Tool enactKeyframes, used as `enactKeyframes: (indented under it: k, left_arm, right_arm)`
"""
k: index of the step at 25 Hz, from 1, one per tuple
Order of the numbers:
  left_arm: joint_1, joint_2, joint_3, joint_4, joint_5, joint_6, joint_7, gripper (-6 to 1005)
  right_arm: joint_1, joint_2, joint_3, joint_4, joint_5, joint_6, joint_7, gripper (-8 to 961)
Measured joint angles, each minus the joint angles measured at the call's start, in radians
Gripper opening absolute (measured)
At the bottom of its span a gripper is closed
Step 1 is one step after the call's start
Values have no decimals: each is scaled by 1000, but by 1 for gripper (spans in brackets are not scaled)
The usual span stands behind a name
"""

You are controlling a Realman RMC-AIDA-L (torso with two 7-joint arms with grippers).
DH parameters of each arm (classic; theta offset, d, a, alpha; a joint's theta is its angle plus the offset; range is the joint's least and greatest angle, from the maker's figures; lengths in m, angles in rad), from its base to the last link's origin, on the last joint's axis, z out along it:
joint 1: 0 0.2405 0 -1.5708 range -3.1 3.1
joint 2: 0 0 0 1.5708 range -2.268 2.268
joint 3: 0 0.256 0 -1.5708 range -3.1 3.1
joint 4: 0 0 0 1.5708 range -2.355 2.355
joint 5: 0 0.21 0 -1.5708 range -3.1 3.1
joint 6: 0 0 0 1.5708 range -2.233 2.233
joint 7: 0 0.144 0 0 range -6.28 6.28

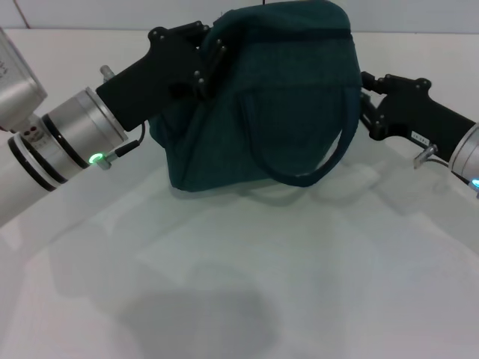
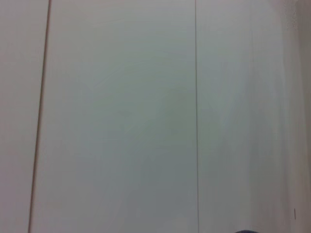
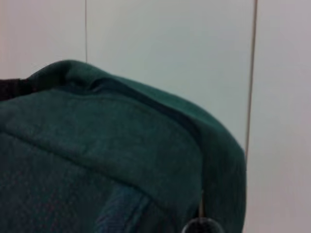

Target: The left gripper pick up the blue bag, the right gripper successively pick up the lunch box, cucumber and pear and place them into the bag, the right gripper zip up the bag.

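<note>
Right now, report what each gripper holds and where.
Left gripper grips the blue bag at its upper left corner. Right gripper is at its right end; hold unclear.

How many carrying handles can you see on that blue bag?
1: a loop handle hangs down the blue bag's front side, facing the camera. A second may be hidden behind the bag or under the left gripper.

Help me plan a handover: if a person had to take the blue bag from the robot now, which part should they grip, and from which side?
Probably the loop handle of the blue bag, from the front. It hangs free, while the left gripper and right gripper occupy the bag's two ends.
</note>
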Motion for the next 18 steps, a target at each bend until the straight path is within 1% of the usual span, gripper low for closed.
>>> enactKeyframes:
  k: [2, 9, 12, 15, 18]
  left_arm:
    - [1, 1, 0, 4, -1, 0, -1, 97]
    - [10, 0, 0, 4, -1, 0, -1, 98]
    - [12, 1, 3, 5, -1, 0, 0, 98]
    - [16, 2, 5, 5, -1, 0, 3, 98]
    - [16, 2, 6, 6, 1, 0, 3, 98]
  right_arm:
    - [0, -1, -6, 0, -1, -3, 0, 235]
    - [-8, -4, 5, -2, 6, -36, 0, 379]
    - [-10, 2, 18, 0, 34, -14, 0, 440]
    - [-11, 4, 9, -5, 54, 24, 2, 513]
    - [10, -2, -40, -11, 51, 79, 33, 590]
